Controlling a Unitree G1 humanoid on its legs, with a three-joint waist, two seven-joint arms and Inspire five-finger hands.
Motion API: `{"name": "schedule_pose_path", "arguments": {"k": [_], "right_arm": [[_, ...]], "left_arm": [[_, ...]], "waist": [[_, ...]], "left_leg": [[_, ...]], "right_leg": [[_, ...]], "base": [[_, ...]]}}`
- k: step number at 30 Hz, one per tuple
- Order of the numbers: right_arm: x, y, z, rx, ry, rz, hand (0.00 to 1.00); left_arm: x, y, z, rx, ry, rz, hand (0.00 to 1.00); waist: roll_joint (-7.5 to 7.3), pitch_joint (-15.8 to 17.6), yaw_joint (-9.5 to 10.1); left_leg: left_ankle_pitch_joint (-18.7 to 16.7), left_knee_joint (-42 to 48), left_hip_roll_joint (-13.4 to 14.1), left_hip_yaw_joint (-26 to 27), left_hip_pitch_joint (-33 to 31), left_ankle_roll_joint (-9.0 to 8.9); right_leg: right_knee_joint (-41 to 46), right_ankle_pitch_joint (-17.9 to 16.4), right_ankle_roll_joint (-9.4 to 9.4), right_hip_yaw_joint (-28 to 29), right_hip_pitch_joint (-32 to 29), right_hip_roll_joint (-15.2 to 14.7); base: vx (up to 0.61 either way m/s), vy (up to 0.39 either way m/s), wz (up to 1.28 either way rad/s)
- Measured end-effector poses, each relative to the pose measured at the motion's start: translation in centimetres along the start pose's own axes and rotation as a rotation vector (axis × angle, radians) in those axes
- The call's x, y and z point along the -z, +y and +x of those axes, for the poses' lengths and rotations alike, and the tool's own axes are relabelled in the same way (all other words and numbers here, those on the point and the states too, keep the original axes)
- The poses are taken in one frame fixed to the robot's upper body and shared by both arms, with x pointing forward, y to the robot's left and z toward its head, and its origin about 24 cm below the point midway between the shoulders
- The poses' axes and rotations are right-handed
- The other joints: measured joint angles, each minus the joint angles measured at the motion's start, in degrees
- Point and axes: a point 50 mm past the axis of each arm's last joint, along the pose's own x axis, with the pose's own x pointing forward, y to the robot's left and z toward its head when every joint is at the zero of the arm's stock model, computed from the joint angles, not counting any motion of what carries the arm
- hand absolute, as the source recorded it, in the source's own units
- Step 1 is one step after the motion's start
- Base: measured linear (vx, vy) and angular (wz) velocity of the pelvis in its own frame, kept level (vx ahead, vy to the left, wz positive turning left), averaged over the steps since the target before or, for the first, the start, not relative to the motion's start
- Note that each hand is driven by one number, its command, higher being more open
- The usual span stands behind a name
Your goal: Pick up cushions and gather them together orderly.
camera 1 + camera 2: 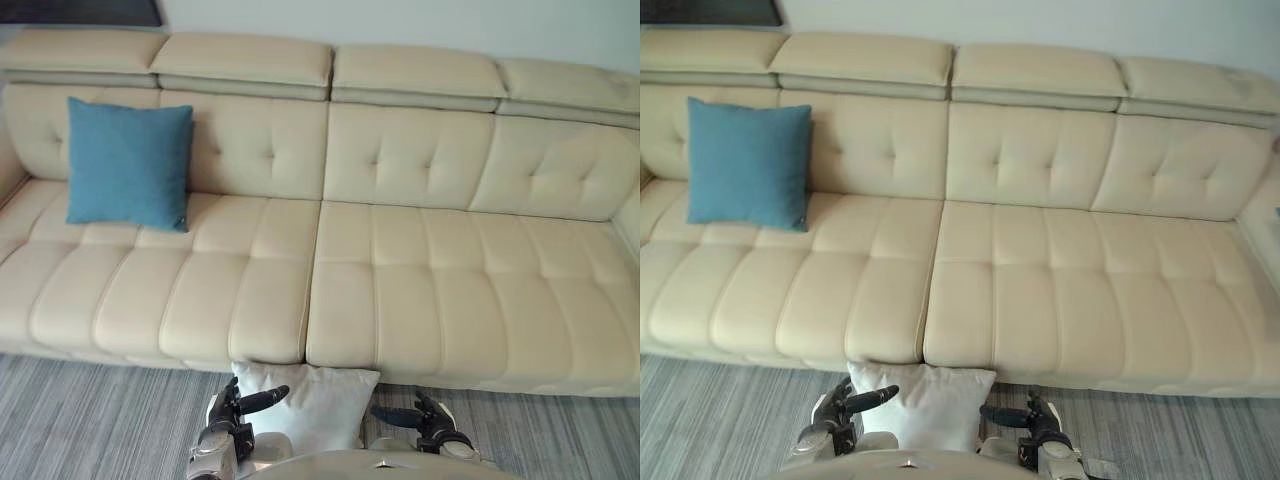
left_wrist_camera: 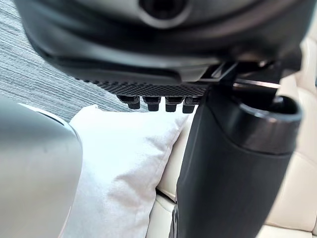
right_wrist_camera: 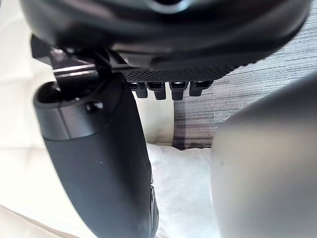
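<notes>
At the lower edge of the head views, just left of centre, the left hand [image 1: 232, 408] is held low in front of the sofa. Its fingers [image 2: 148, 102] are seen in its wrist view as a loose, uncurled row, and its thumb [image 2: 233, 163] is stretched out sideways; nothing is gripped. The thumb tip is seen over the left edge of the white cushion [image 1: 315, 400], though whether it touches cannot be told. The right hand [image 1: 430, 420] is held at a similar height on the other side. Its fingers [image 3: 158, 90] are likewise relaxed and its thumb [image 3: 99, 163] is pointed inward toward the same cushion, with a small gap left and nothing held.

The white cushion is found between the two hands. It stands on the grey striped carpet [image 1: 90, 420] and its upper edge is leaned against the front of the cream sofa [image 1: 420, 290], below the seam where the two seat sections meet.

A blue cushion [image 1: 128, 162] is placed well apart from it, on the sofa's left seat section. It is set upright and propped against the tufted backrest, tilted slightly. A pale wall [image 1: 400, 20] is seen behind the headrests.
</notes>
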Motion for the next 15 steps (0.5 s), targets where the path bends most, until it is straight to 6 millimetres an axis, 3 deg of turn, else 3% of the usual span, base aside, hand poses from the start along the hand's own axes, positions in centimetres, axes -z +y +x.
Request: {"name": "schedule_pose_path", "arguments": {"k": [3, 5, 6, 8, 10, 12, 13, 15], "right_arm": [[-0.9, -0.2, 0.2, 0.020, -0.026, 0.001, 1.00], [-1.7, -0.1, 0.2, 0.030, -0.061, 0.007, 1.00], [-2.7, -0.1, 0.2, 0.035, -0.098, 0.006, 1.00], [-4.1, -0.1, 0.1, 0.044, -0.157, 0.016, 1.00], [-4.9, -0.3, 0.0, 0.057, -0.197, 0.036, 1.00], [-5.0, -0.3, 0.0, 0.066, -0.201, 0.051, 1.00], [-4.6, 0.0, -0.1, 0.059, -0.190, 0.071, 1.00], [-5.0, -0.2, -0.1, 0.067, -0.205, 0.075, 1.00]], "left_arm": [[-0.7, -0.6, 0.2, 0.008, -0.019, 0.001, 1.00], [-1.6, -0.8, 0.2, 0.001, -0.056, -0.006, 1.00], [-2.6, -1.1, 0.2, 0.007, -0.098, -0.012, 1.00], [-3.8, -1.5, 0.2, 0.019, -0.142, -0.027, 1.00], [-4.4, -2.1, 0.2, 0.032, -0.161, -0.053, 1.00], [-5.7, -2.7, 0.3, 0.044, -0.200, -0.056, 1.00], [-6.3, -3.1, 0.3, 0.057, -0.222, -0.062, 1.00], [-6.5, -3.0, 0.3, 0.050, -0.228, -0.063, 1.00]], "waist": [[0.89, 1.45, -0.39], [1.17, 2.91, -0.51], [0.94, 4.01, -0.50], [0.50, 4.92, -0.67], [0.45, 5.81, -1.59], [-0.72, 7.29, -1.89], [-0.61, 7.92, -1.71], [-0.44, 8.50, -1.75]], "left_leg": [[2.44, 0.18, 0.91, 3.83, -3.34, -1.14], [0.57, 6.45, 4.33, 9.79, -5.89, -1.01], [-0.22, 11.57, 6.19, 9.70, -7.88, -0.04], [-1.62, 15.74, 7.61, 9.03, -9.72, 0.14], [-5.33, 16.04, 6.79, 8.58, -9.90, -0.11], [-6.63, 19.17, 5.25, 8.07, -11.40, 0.55], [-9.12, 24.55, 5.03, 7.39, -14.08, 1.00], [-10.53, 28.06, 5.20, 7.15, -16.05, 1.30]], "right_leg": [[0.06, 1.11, -1.00, -3.39, -1.90, -0.81], [2.26, 1.18, -1.21, -5.49, -2.81, -0.68], [5.44, 1.03, -1.48, -5.63, -4.69, -0.84], [9.31, 0.52, -1.90, -5.34, -7.48, -1.37], [13.27, -2.85, -0.98, -5.16, -9.11, -2.56], [18.29, -5.18, -0.26, -5.10, -11.12, -5.15], [23.35, -7.41, 0.21, -5.01, -13.29, -6.70], [26.44, -8.43, 0.41, -4.67, -15.04, -7.24]], "base": [[-0.12, -0.073, 0.56], [-0.11, -0.060, 0.38], [-0.09, -0.050, 0.18], [-0.09, -0.002, -0.13], [-0.16, 0.097, -0.01], [-0.21, 0.135, 0.27], [-0.22, 0.109, 0.22], [-0.15, 0.052, 0.07]]}}
